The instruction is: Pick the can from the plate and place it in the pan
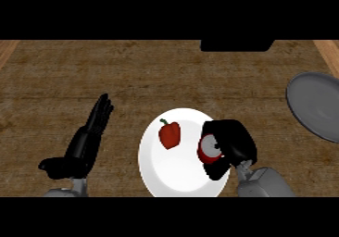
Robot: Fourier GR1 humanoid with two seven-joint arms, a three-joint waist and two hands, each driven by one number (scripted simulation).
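Head view: right hand point(230, 139) curled round red cylindrical can point(208, 151), lying over right part of white round plate point(173, 178). Red bell pepper point(170, 135) beside it on plate. Grey round pan point(319, 111) well apart, far right. Left hand point(87, 139) open, fingers straight, holding nothing.

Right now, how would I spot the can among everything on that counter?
Find the white plate near the counter's front edge. Two red things sit on it: the can is on the right side, with the black right hand curled round it. The red pepper beside it lies free.
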